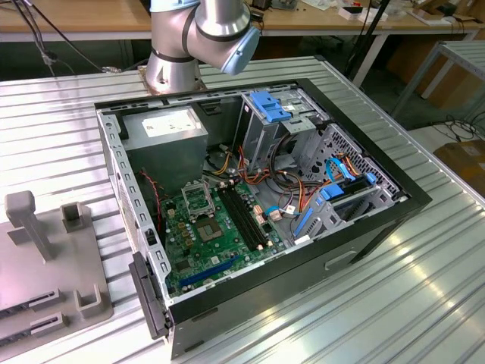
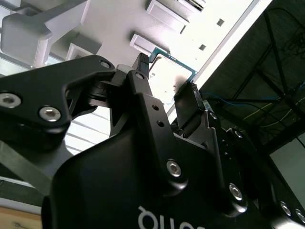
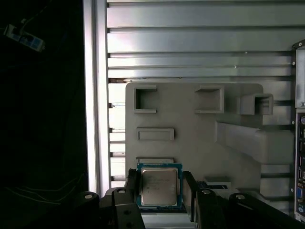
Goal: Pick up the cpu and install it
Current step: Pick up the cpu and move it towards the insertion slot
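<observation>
Gripper (image 3: 160,179) closed on the cpu (image 3: 159,188): in both wrist views one black finger (image 2: 143,81) presses against each of two opposite edges. The silver face with its green border is toward the first wrist view's camera. The cpu is clear of its pocket. Directly behind it is the grey fixture plate (image 3: 190,143) with raised pockets, lying on the ribbed metal tabletop (image 3: 190,28).

In the exterior view the plate sits at the exterior view's left, just beside the open computer case (image 1: 364,227). The green motherboard (image 1: 189,243) lies inside the case, and the arm's base (image 1: 178,61) stands behind it.
</observation>
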Controlling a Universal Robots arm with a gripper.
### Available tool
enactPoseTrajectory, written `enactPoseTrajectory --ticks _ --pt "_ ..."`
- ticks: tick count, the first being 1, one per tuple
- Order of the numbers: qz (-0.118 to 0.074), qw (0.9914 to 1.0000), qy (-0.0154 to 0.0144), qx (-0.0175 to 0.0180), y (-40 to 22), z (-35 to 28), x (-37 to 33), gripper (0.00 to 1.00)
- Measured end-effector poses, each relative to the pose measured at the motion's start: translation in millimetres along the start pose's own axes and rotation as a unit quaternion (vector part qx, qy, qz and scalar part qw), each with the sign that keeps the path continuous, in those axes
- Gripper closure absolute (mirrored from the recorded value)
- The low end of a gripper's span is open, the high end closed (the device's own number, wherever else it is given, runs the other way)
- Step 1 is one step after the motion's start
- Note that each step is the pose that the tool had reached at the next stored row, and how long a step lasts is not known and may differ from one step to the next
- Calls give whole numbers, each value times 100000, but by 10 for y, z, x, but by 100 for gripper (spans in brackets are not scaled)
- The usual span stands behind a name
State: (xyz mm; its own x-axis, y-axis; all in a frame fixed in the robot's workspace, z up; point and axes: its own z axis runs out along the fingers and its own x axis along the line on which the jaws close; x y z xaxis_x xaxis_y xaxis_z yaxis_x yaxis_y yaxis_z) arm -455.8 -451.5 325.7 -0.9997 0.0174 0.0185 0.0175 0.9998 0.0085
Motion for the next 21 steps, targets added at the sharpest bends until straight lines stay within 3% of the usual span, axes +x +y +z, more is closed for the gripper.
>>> enactPoseTrajectory --ticks 12,21 --pt "0 100000 1 -31 1 -90 2 53" --pt "-2 100000 13 -22 1 -110 2 53"
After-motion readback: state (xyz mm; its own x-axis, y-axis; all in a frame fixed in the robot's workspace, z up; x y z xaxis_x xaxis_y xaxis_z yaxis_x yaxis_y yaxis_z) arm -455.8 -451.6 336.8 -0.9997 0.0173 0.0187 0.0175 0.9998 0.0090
